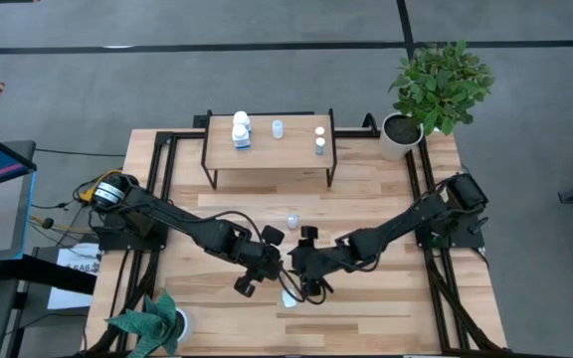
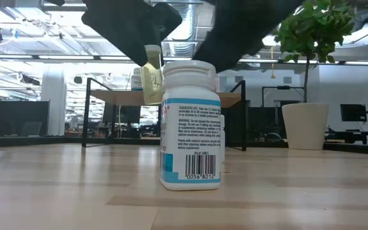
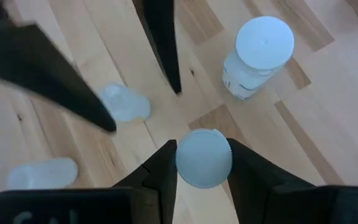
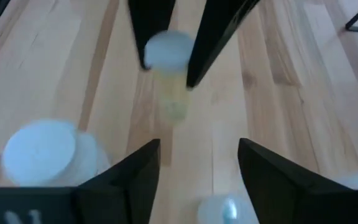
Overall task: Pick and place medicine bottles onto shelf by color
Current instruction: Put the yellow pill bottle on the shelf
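Wooden tabletop (image 1: 366, 308) (office behind).

Two dark, multi-jointed arms w/ black segmented links. Left arm base carries a yellow-and-black cable bundle; right arm base is a dark blocky housing. Each gripper, left gripper (image 1: 257, 261) & right gripper (image 1: 304, 261), has flat, tapering black fingers (image 4: 142, 177).

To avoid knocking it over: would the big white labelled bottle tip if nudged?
The white bottle stands upright, taller than wide, so a high nudge may tip it; a low one probably slides it. Round, it would likely roll once down. The left gripper holds a small bottle.
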### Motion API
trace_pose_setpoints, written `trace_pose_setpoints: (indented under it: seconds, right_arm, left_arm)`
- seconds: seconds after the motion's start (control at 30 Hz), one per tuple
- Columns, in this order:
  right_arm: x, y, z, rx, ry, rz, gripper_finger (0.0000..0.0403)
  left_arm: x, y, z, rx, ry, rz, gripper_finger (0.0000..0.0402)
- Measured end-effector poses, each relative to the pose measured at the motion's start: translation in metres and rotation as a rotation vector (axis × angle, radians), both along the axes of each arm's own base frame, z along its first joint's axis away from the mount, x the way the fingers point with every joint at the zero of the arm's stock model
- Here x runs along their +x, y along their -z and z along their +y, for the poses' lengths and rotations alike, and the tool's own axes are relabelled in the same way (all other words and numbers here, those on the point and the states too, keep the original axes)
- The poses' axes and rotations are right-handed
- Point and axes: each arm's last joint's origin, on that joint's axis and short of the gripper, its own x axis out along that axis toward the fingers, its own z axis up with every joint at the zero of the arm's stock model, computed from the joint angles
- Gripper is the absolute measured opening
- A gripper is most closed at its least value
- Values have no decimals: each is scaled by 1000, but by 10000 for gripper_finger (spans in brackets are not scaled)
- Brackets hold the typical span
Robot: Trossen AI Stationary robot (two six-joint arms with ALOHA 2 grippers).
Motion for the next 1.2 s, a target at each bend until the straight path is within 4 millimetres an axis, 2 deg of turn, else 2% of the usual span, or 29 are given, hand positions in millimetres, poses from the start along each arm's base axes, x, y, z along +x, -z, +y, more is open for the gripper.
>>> trace_pose_setpoints:
  seconds: [0.1,0.3,0.4,1.2]
  right_arm:
    - [6,-6,-3,53,-30,-32,254]
    - [14,-2,-6,113,-78,-54,255]
    - [14,3,-6,110,-83,-32,255]
    - [15,-1,-5,106,-97,-67,250]
  left_arm:
    - [0,0,0,8,-2,-1,100]
    - [1,0,0,14,-5,-10,100]
    - [0,0,0,15,-6,-9,100]
    - [7,-8,-1,51,-2,-95,100]
